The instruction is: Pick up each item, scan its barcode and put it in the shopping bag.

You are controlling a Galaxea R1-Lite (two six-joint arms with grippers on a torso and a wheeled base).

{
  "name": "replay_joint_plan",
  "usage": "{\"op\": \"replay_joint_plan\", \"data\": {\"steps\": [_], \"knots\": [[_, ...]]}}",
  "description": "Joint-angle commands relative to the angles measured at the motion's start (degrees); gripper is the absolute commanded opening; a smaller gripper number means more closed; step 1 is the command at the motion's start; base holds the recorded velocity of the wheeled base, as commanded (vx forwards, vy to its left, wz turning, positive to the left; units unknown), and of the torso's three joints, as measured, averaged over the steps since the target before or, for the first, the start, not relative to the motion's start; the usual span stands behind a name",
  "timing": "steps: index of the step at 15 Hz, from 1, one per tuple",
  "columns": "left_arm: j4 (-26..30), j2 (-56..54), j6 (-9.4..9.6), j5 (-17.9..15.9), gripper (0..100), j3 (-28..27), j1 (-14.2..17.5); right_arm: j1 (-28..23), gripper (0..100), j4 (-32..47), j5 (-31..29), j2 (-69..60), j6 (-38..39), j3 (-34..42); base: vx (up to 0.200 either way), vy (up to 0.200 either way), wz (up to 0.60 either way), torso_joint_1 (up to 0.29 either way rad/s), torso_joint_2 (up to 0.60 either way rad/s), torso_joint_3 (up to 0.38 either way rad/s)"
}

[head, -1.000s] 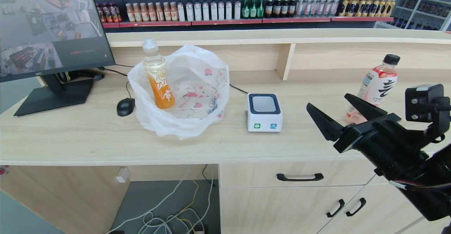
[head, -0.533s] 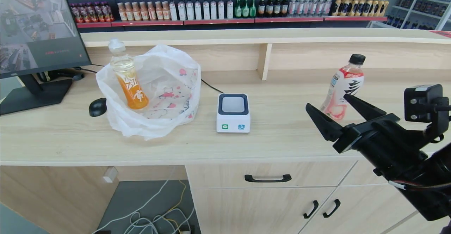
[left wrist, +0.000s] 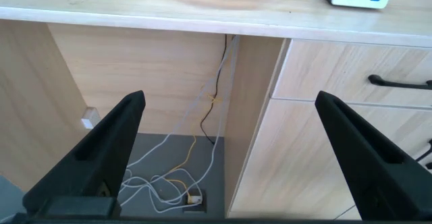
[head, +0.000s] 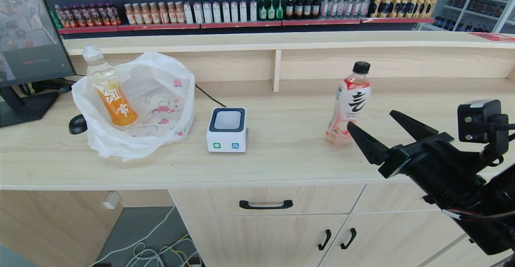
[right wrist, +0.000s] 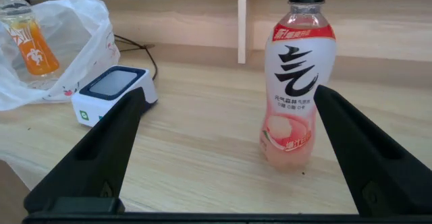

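now, our right jaws stand spread wide and empty near the front edge of the counter [head: 281, 166], their tips aimed at the pink bottle [head: 349, 106]. that bottle stands upright on the counter just beyond the tips, black cap on, touching neither of them; from the right wrist it shows between the two spread fingers, farther off. our left jaws are spread wide and empty too, held low in front of the counter, just above its top, facing the open bay where loose cables [left wrist: 196, 163] lie on the floor. to the left of the pink bottle, well apart from it, sits the white scanner [head: 226, 129] with its window facing up. left of that, near it, the white shopping bag [head: 165, 102] lies open on the counter, and an orange bottle [head: 112, 98] stands in it, leaning a little, its neck above the rim. a black mouse [head: 77, 124] rests just beside the bag's left side, with a monitor [head: 28, 29] behind it. beyond the counter, a shelf [head: 241, 23] carries rows of bottles.
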Motion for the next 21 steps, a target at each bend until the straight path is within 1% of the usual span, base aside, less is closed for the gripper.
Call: {"op": "replay_joint_plan", "data": {"steps": [1,4,8,10,12,14,15,16,18,19,21], "knots": [[0.0,-0.02,0.29,-0.04,100,0.0,-0.02,0.07,100,0.05,-0.02,0.33,-0.5,0.44,0.0,0.0,0.0,0.0,0.0,0.0],[0.0,-0.02,0.29,-0.04,100,0.0,-0.02,0.07,100,-0.04,-0.11,0.59,-0.85,1.06,0.0,0.0,0.0,0.0,0.0,0.0],[0.0,-0.02,0.29,0.05,100,0.0,-0.02,-0.11,100,-0.39,0.07,3.76,-0.41,-0.88,0.0,0.0,0.0,0.0,0.0,0.0],[0.0,-0.02,0.29,0.05,100,0.0,-0.02,-1.78,100,-0.39,0.33,5.69,-0.5,-3.86,0.0,0.0,0.0,0.0,0.0,0.0],[0.0,-0.02,0.29,-0.04,100,0.0,-0.02,-2.22,100,-0.39,0.42,6.57,-0.5,-4.48,0.0,0.0,0.0,0.0,0.0,0.0],[0.0,-0.02,0.29,-0.04,100,0.0,-0.02,-4.77,100,1.37,0.33,7.27,-0.41,-6.24,0.0,0.0,0.0,0.0,0.0,0.0],[0.0,-0.02,0.29,-0.04,100,0.0,-0.11,-5.82,100,3.13,0.42,7.27,-0.41,-7.12,0.0,0.0,0.0,0.0,0.0,0.0],[0.0,-0.02,0.29,-0.04,100,0.0,-0.02,-6.88,100,6.2,0.51,7.1,-0.06,-9.84,0.0,0.0,0.0,0.0,0.0,0.0],[0.0,-0.02,0.29,-0.04,100,0.0,-0.02,-7.23,100,12.45,0.51,6.48,1.52,-14.76,0.0,0.0,0.0,0.0,0.0,0.0],[0.0,-0.02,0.29,-0.04,100,0.0,-0.02,-7.4,100,18.33,0.42,5.87,2.32,-19.33,0.0,0.0,0.0,0.0,0.0,0.0],[0.0,-0.02,0.29,-0.04,100,0.0,-0.02,-8.46,100,24.05,0.42,5.78,2.32,-23.73,0.0,0.0,0.0,0.0,0.0,0.0]]}}
